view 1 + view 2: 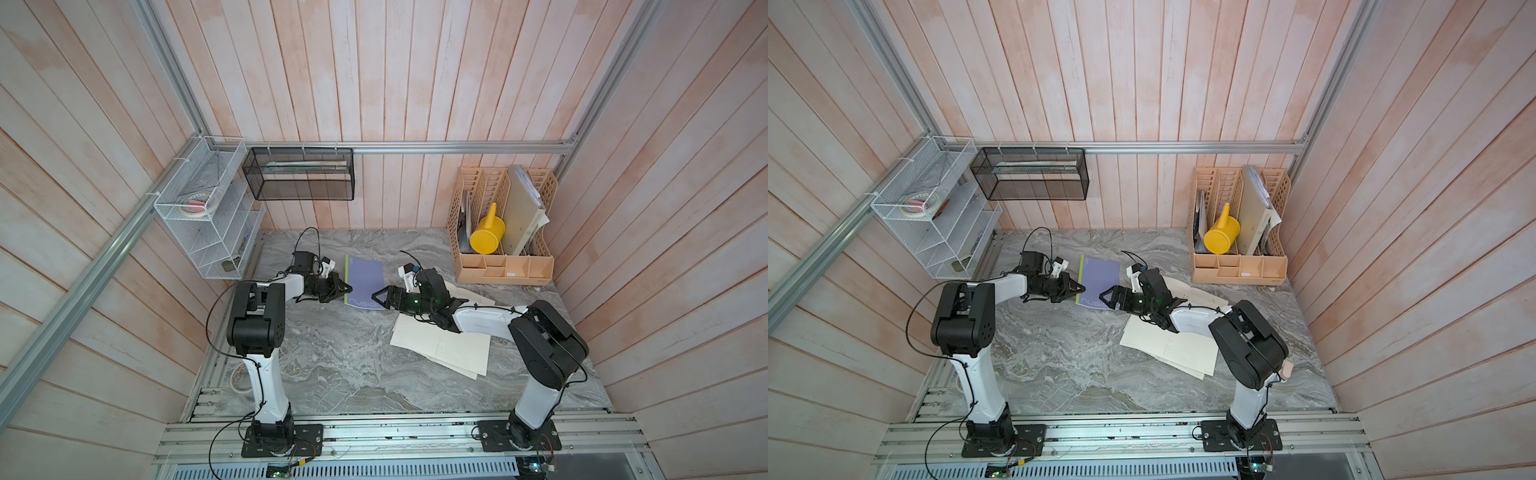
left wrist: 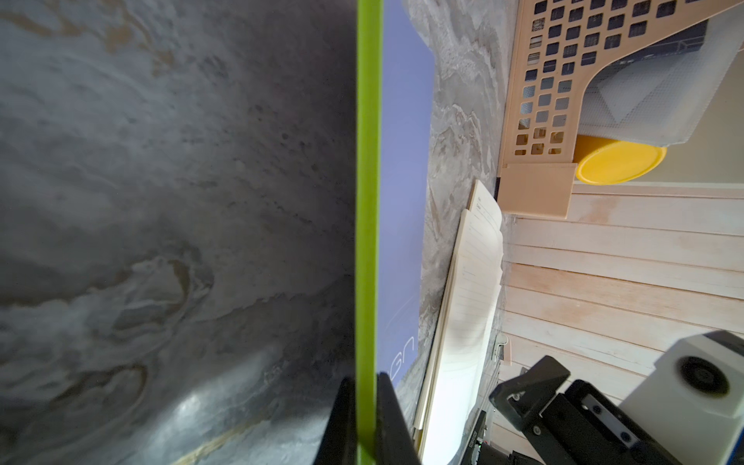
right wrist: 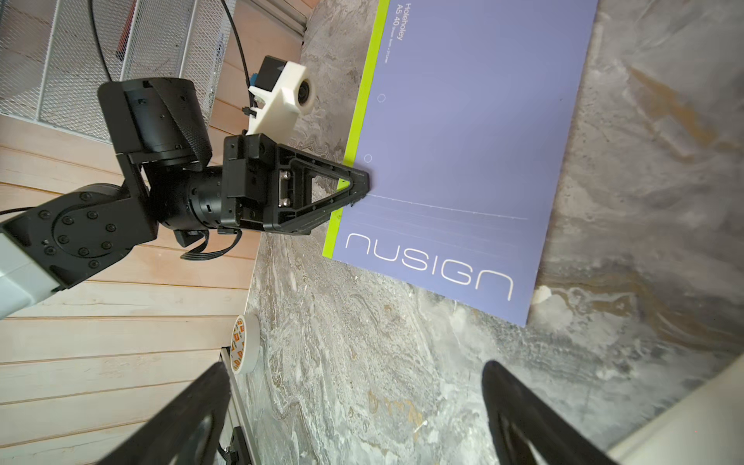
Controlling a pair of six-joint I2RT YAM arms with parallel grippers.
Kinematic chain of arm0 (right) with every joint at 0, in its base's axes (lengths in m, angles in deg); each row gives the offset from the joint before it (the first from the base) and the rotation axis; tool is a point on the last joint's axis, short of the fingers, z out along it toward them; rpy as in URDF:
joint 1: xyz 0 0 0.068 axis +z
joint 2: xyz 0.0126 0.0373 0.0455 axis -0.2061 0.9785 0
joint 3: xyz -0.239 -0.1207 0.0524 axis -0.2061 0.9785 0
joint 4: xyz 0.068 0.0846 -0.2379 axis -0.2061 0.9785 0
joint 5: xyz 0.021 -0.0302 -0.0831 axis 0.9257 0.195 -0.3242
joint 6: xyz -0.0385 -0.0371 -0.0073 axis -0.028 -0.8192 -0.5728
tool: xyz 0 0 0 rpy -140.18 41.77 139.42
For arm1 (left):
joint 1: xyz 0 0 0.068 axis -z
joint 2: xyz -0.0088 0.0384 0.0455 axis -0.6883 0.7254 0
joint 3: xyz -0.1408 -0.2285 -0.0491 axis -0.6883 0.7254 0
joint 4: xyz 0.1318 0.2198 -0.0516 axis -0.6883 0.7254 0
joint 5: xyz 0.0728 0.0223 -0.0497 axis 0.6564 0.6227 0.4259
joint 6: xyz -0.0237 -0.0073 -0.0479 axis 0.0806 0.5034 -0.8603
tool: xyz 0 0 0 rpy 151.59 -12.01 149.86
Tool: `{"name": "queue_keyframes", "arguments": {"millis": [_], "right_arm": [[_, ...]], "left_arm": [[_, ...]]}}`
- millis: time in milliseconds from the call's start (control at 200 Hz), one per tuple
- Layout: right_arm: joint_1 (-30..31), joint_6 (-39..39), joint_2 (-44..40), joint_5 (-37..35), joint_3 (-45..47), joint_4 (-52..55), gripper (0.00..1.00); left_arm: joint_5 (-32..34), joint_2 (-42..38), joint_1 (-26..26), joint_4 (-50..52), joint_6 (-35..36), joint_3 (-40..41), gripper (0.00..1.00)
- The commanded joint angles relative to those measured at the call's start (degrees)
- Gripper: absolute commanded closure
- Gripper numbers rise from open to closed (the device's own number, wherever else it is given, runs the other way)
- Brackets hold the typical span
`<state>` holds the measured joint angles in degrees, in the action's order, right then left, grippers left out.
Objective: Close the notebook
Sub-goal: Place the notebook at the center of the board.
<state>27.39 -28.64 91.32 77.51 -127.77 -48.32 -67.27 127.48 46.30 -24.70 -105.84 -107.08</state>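
Now, notebook (image 1: pixel 365 276): closed, purple "nusign" cover up, spine side held up off marble table (image 1: pixel 332 361), between both grippers.
Left gripper (image 1: pixel 348 287): jaws clamped on notebook's green spine edge.
Right gripper (image 1: pixel 375 297): jaws apart, empty; notebook's free-edge corner just ahead of its tips, contact unclear.

One notebook (image 1: pixel 365 282), two hands, left hand (image 1: pixel 350 287) and right hand (image 1: pixel 373 296), one yellow can (image 1: pixel 487 232), one beige organizer (image 1: pixel 505 266), one black basket (image 1: pixel 299 191), one white rack (image 1: pixel 216 249), several sheets (image 1: pixel 449 353), number unclear.
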Motion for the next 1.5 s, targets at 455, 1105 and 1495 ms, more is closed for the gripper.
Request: {"name": "queue_keyframes", "arguments": {"millis": [455, 1105, 1495], "right_arm": [[-0.44, 0.19, 0.86, 0.99, 1.91, -1.86, 0.02], [-3.99, -1.74, -7.70, 0.14, 8.65, 0.70, 0.02], [-14.91, -5.42, -28.52, -4.43, 22.43, 13.27, 0.02]], "left_arm": [[4.94, 1.90, 0.31, 1.56, 1.42, -0.71, 0.86], [22.70, -16.25, 0.22, 10.76, 4.90, 2.17, 0.50], [2.59, -34.26, 8.03, -4.50, -9.44, 27.68, 0.49]]}}
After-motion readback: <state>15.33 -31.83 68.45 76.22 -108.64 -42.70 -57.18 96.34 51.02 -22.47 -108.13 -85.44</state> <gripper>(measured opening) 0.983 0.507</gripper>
